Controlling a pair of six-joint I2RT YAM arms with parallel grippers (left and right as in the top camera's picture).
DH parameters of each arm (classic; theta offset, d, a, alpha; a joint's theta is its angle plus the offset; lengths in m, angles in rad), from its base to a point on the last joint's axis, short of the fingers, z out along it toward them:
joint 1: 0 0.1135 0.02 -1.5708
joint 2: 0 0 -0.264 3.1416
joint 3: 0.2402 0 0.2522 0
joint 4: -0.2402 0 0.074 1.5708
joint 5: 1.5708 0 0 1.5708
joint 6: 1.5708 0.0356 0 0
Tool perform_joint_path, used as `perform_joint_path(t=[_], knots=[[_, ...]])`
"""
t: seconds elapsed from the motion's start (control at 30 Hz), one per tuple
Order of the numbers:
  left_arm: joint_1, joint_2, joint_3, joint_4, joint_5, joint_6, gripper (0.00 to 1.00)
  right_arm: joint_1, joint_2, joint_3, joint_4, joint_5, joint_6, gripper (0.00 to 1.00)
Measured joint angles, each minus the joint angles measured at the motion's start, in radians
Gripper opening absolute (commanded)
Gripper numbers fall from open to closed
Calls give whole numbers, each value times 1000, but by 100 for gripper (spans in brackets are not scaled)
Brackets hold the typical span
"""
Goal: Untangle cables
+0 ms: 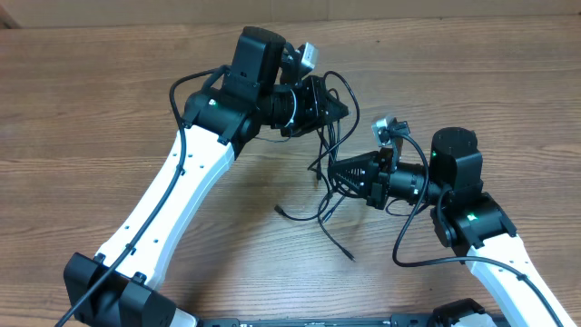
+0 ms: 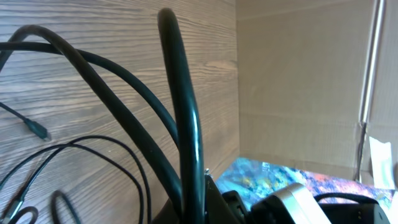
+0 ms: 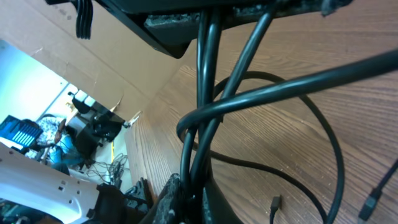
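Thin black cables (image 1: 325, 145) hang tangled between my two grippers above the wooden table, with loose ends trailing down to plugs above the table (image 1: 283, 211). My left gripper (image 1: 338, 109) is shut on the upper strands; in the left wrist view the cables (image 2: 186, 124) rise out of its jaws (image 2: 193, 208). My right gripper (image 1: 334, 173) is shut on the lower strands; in the right wrist view the cables (image 3: 202, 112) cross and loop just above its jaws (image 3: 193, 193). Small plugs (image 3: 275, 203) hang in the air.
The wooden table (image 1: 91, 109) spreads to all sides. A cardboard wall (image 2: 298, 74) stands behind the table. Thicker arm wires loop off the left arm (image 1: 186, 86) and right arm (image 1: 408, 241).
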Motion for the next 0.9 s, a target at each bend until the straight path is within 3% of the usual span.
perform_joint_path(t=[0.3,0.9], knots=[[6,0,0,-37,-57,-4,4,1,1,-3,188,-79,89,4],[36,-1,0,-121,-119,16,4,1,1,-3,307,-116,181,4]])
